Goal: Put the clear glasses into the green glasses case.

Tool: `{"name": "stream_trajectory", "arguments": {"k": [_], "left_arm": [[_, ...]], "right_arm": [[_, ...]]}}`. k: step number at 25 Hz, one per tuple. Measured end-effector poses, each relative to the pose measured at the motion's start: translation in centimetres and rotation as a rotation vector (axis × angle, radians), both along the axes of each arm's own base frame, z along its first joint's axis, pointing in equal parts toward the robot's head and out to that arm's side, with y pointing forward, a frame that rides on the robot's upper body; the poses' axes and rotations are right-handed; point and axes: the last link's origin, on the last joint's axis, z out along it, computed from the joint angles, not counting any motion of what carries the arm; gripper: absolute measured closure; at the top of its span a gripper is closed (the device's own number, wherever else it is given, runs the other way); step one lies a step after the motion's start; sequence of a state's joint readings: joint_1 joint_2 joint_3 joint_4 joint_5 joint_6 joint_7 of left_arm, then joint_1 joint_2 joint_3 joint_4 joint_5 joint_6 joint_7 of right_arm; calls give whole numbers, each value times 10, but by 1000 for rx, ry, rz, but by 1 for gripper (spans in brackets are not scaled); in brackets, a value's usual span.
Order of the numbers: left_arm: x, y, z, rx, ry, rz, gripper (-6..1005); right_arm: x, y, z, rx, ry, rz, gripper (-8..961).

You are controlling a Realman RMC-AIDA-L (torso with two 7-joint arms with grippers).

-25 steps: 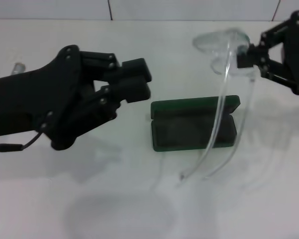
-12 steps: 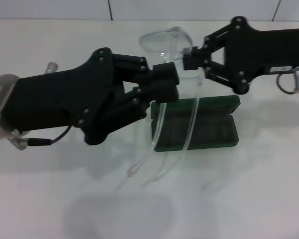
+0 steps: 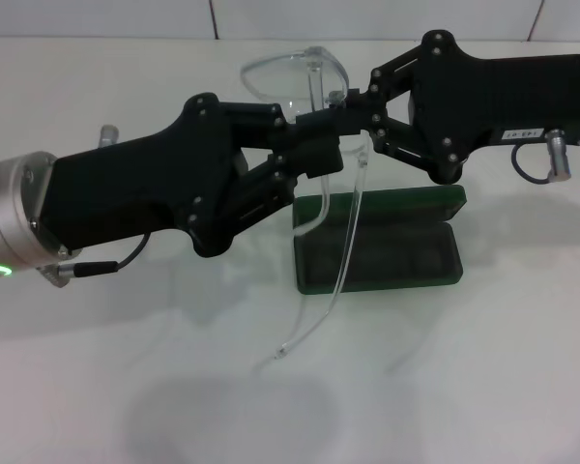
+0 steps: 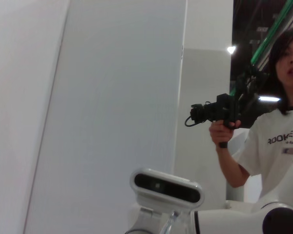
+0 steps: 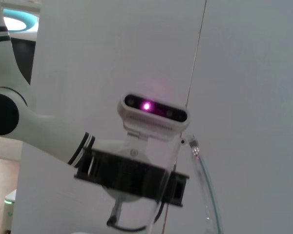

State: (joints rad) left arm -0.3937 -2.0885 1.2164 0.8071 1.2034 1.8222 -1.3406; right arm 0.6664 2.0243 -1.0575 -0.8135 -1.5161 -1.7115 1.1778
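i see the right gripper (image 3: 343, 108) clamped on the clear glasses (image 3: 314, 184), held above the open green glasses case (image 3: 406, 253) mid-worktop; left gripper (image 3: 314, 147) meets them, its grip hidden, can't tell.

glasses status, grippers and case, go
Right gripper shut on glasses, held above table. Left gripper closing in at the frame, grip unclear. Case open below, temple arms dangling over it. Nothing in the way.

clear glasses (image 3: 309, 77): glossy transparent plastic | green glasses case (image 3: 445, 205): matt
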Motion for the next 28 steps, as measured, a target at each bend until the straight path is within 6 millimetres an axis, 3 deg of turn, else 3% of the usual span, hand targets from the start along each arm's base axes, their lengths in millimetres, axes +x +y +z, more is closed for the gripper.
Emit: {"name": "stream_trajectory", "arguments": {"k": [16,28], "left_arm": [[-13,-2,-4,100,-33,37,847],[-12,-10,-6,74,-49,4,846]], "right_arm": [[4,-1,-2,-10,16,-21,899],[6,0,-3,-7,23,-35,900]]}}
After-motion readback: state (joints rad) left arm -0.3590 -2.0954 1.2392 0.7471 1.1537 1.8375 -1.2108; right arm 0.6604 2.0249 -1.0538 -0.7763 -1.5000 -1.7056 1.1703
